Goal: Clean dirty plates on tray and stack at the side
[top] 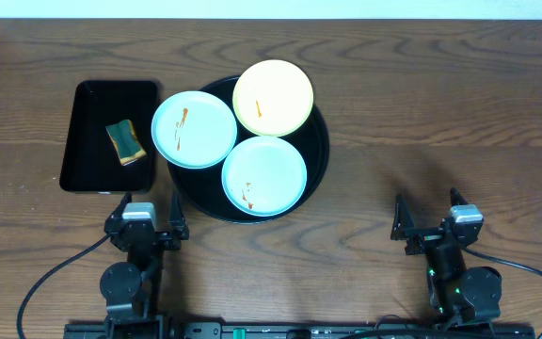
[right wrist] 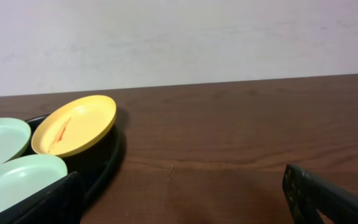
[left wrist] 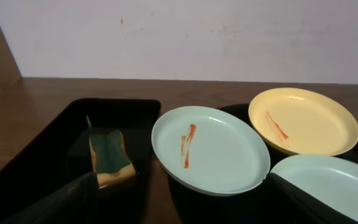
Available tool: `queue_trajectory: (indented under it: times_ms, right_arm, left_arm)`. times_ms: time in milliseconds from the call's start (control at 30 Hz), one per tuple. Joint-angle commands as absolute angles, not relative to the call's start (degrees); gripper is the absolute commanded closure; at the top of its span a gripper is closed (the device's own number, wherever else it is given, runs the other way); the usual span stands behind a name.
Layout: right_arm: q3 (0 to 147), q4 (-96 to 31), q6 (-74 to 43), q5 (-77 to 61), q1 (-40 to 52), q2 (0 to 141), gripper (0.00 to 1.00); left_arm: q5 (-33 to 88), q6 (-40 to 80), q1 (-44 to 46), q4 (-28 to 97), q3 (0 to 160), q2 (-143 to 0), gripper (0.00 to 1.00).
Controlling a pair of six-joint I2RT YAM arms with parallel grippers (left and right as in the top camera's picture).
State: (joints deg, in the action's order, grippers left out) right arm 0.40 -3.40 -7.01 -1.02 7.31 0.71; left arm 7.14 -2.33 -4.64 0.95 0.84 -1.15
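Observation:
The round black tray sits at the table's middle back and holds three plates. A pale yellow plate with an orange streak lies at the back. One pale blue-green plate overhangs the tray's left rim, and another lies at the front; both carry orange-red streaks. My left gripper stands open near the front edge, just left of the tray, with nothing between its fingers. My right gripper stands open over bare wood at the front right, well clear of the tray. In the left wrist view the streaked blue-green plate lies straight ahead.
A rectangular black tray at the left holds a yellow-and-green sponge. Bare wooden table stretches to the right of the round tray. A pale wall stands behind the table's far edge.

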Motion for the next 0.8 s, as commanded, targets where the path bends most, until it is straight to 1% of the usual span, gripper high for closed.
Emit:
queue_trajectory:
  times_ms: [0, 233, 433, 600, 767]
  right_arm:
    - [0.32, -3.29, -8.82, -1.19, 8.01, 0.75, 0.01]
    - [0.36, -3.51, -7.60, -1.76, 8.01, 0.97, 0.01]
    - [2.94, -3.51, -7.66, -2.35, 8.01, 1.17, 0.01]
    - [7.46, -4.69, -7.68, -4.19, 8.01, 4.14, 0.01]
    - [14.85, -7.22, -7.64, -4.60, 8.01, 12.40, 0.01]
  left_arm:
    - [8.16, 2.74, -4.43, 3.46, 0.51, -1.37, 0.16]
    - [8.14, 3.11, -4.43, 3.66, 2.09, -1.37, 0.16]
    - [8.14, 3.09, -4.43, 5.61, 8.01, -2.87, 0.16]
    - [8.14, 1.52, -4.43, 10.74, 17.50, -11.09, 0.16]
    - [8.16, 1.08, -4.43, 16.51, 29.74, -23.83, 0.16]
